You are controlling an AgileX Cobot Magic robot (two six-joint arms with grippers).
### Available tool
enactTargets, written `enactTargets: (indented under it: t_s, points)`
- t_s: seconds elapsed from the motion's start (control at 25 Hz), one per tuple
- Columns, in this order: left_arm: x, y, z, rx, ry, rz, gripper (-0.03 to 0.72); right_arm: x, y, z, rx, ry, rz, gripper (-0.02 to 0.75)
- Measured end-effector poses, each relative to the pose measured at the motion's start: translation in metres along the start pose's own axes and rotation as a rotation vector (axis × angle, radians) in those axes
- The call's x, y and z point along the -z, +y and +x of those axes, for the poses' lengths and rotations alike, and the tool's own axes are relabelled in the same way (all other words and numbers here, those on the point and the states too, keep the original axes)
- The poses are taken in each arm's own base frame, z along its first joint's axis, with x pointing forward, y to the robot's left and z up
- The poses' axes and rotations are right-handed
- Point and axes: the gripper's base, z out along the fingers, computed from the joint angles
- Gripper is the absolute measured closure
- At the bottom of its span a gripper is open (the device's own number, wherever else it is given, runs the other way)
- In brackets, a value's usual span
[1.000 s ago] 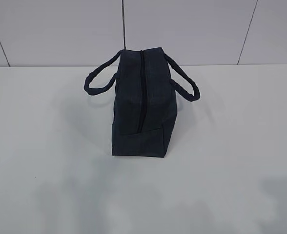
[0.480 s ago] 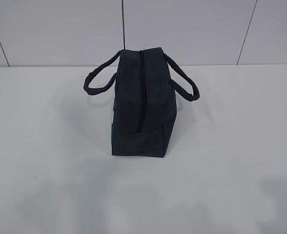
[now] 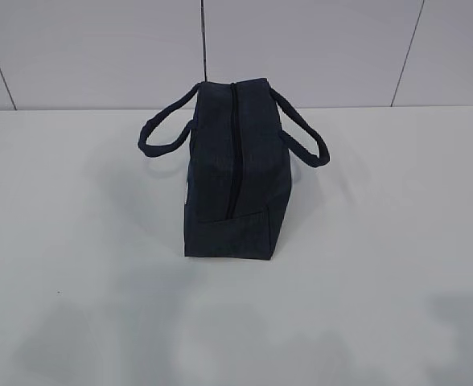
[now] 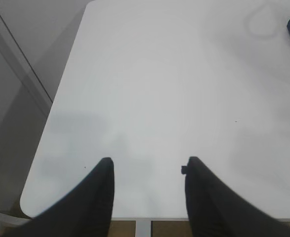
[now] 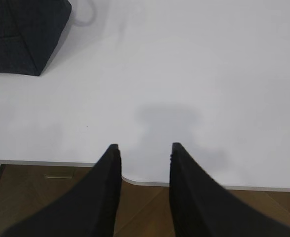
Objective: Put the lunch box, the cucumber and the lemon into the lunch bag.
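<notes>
Bare test-bench setting: plain white table (image 3: 397,241), blank paneled wall (image 3: 317,48).

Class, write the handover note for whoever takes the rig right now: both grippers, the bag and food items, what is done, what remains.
Left gripper: open, empty, over the table's near left corner.
Right gripper: open, empty, at the near edge.
Lunch bag: stands mid-table, zipper looks closed.
Lunch box, cucumber, lemon: not visible in any view.
Done: cannot tell; they may be inside.
Left: check.
</notes>
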Motion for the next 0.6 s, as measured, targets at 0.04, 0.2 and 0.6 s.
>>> enactTargets:
  t_s: [0.04,0.2,0.6]
  points:
    - [0.0000,0.0000,0.0000,0.000,0.000,0.000,0.348,0.0000,0.0000,0.0000,0.000,0.000,0.000,0.479]
    - [0.0000,0.0000,0.0000,0.000,0.000,0.000,0.365,0.0000,0.0000,0.0000,0.000,0.000,0.000,0.479]
    - [0.0000,0.0000,0.0000,0.000,0.000,0.000,0.400,0.0000,0.0000,0.0000,0.000,0.000,0.000,0.481]
